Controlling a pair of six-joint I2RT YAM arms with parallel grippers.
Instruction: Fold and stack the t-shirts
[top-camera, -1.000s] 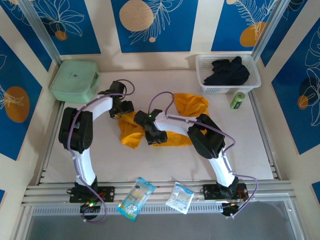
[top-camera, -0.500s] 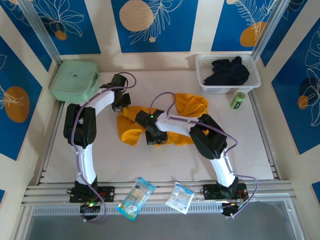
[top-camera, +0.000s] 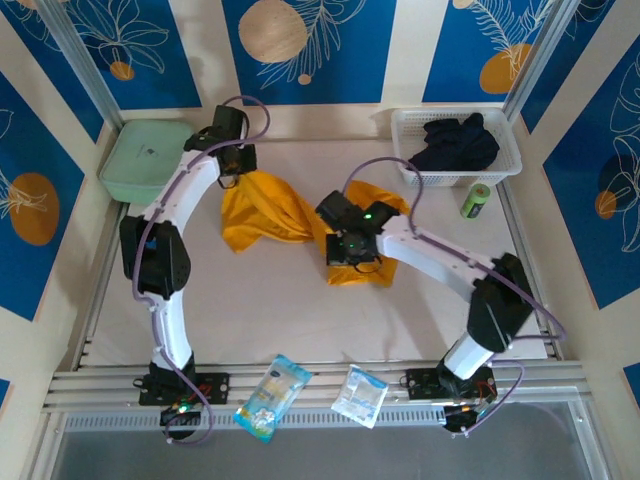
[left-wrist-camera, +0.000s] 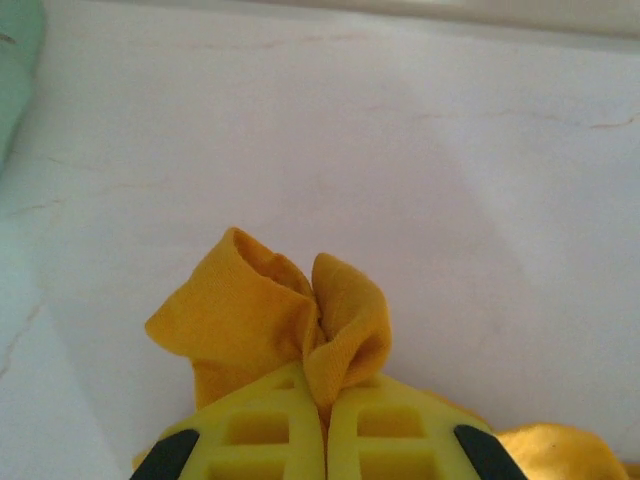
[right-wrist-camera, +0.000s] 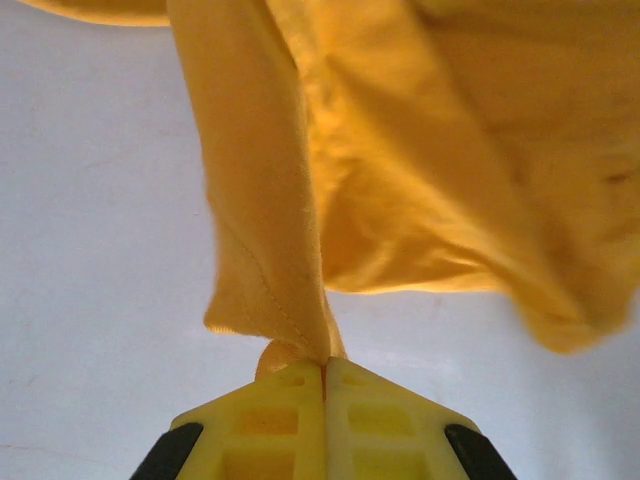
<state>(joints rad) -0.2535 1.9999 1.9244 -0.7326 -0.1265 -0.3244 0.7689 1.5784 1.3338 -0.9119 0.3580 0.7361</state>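
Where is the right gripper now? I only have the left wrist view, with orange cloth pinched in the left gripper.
Observer: The right gripper is shut on another edge of the same orange t-shirt, near the table's middle.
Operator: Is the shirt spread flat?
Observer: No. It runs bunched from the left gripper to the right one.
Operator: Any other clothes around?
Observer: Dark clothes lie in the white basket at the far right corner.
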